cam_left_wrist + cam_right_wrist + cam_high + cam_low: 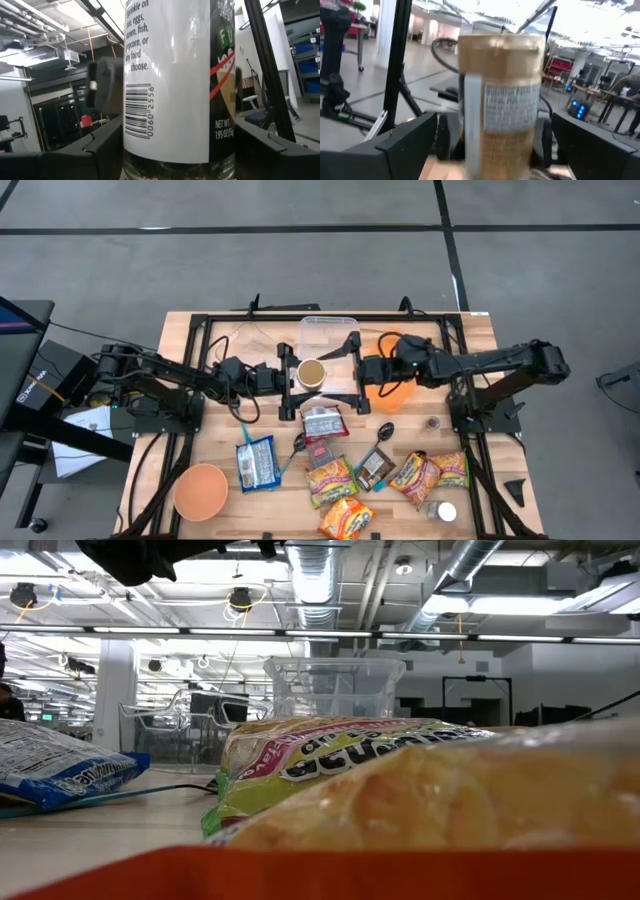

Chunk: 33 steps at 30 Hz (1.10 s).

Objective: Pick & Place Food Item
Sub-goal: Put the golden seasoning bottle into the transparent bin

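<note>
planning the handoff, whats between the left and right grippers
In the high view, the seasoning jar sits between the left gripper and right gripper; each wrist view shows it between that arm's own fingers.

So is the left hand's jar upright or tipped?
Upright: in the left wrist view the seasoning jar stands vertical between the left hand's fingers, label lines level.

The table (470, 330) is seen from straight above, most of it, in the high view. The low view is set at table height, pressed close behind snack packets (330, 755), facing the clear container (335, 687) at 12 o'clock. The jar (175, 80) is framed very closely from opposite sides by both wrist views.
</note>
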Each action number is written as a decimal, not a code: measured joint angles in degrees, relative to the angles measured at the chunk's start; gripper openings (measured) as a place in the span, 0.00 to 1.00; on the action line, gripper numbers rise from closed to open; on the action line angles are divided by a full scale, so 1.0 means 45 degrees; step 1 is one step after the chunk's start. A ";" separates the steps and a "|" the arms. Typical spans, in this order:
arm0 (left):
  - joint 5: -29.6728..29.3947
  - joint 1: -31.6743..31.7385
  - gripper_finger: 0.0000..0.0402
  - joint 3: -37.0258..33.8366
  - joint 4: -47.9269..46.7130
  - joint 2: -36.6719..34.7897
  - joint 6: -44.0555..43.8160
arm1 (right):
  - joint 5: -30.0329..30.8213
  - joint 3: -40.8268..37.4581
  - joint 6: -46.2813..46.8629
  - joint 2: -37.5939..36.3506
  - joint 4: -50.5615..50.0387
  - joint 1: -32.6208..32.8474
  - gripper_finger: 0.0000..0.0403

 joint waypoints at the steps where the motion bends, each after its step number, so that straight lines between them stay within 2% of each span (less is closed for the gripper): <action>1: 0.0001 0.0000 0.67 0.0002 -0.0019 0.0000 0.0000 | -0.0142 0.0187 0.0002 0.0170 -0.0124 0.0000 0.96; 7: 0.0011 0.0000 0.67 0.0005 -0.0236 0.0005 0.0005 | -0.0167 0.1151 -0.0035 0.1080 -0.0905 -0.0040 0.96; 12: 0.0011 0.0000 0.67 0.0005 -0.0236 0.0005 0.0005 | -0.0148 0.1269 0.0000 0.1047 -0.1099 -0.0102 0.93; 20: 0.0055 -0.0005 0.67 0.0005 -0.0250 0.0005 -0.0016 | -0.0129 0.1264 0.0045 0.1053 -0.1308 -0.0087 0.68; 29: 0.0041 -0.0002 0.67 0.0022 -0.0328 0.0005 -0.0005 | -0.0094 0.1260 -0.0006 0.1009 -0.1288 0.0005 0.68; 31: -0.0029 0.0000 0.72 0.0034 -0.0445 0.0005 -0.0007 | -0.0094 0.1255 -0.0062 0.1004 -0.1300 0.0008 0.68; 33: -0.0354 0.0037 0.84 0.0044 -0.0744 0.0000 0.0000 | -0.0087 0.1250 -0.0201 0.0965 -0.1297 0.0019 0.68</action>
